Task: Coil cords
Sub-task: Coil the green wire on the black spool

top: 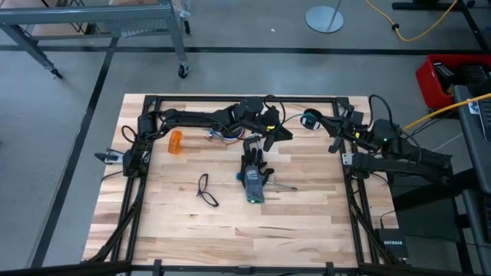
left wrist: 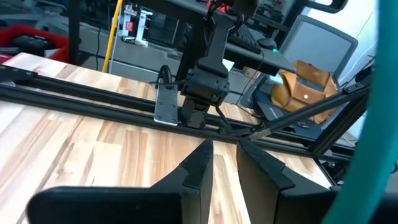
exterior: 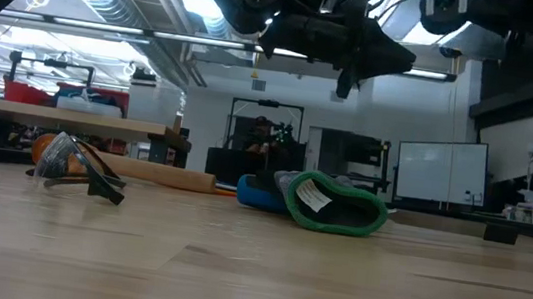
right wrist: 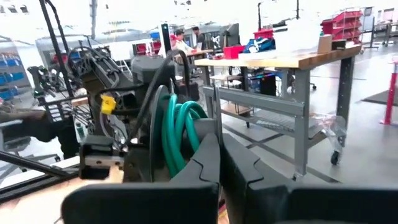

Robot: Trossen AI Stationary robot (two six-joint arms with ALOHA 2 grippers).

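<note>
The wound cord [top: 311, 119], teal turns on a small round dark disc, was held up in the air over the far right part of the table. A pair of safety glasses lay on the wood well apart from it, toward the near left. In the low view they showed plainly, with clear lenses.

The right gripper [right wrist: 221, 138] held the disc in its closed fingers. Its wrist view showed the teal turns [right wrist: 180, 134] right at the fingertips. The high view gave the disc only as a small spot.

The left gripper [top: 270, 138] hung above the middle of the table, over the work glove [top: 253, 178], with a teal strand from the disc passing close by its fingers. Its fingers [left wrist: 202, 163] stood a narrow gap apart. No cord showed between them in the left wrist view, which looked over bare planks to the right arm [left wrist: 202, 87] at the table frame.

The glove's green cuff [exterior: 336, 203] faced the low camera. An orange cylinder [top: 176, 142] lay on its side beyond the glasses; whether it held anything could not be told.
</note>
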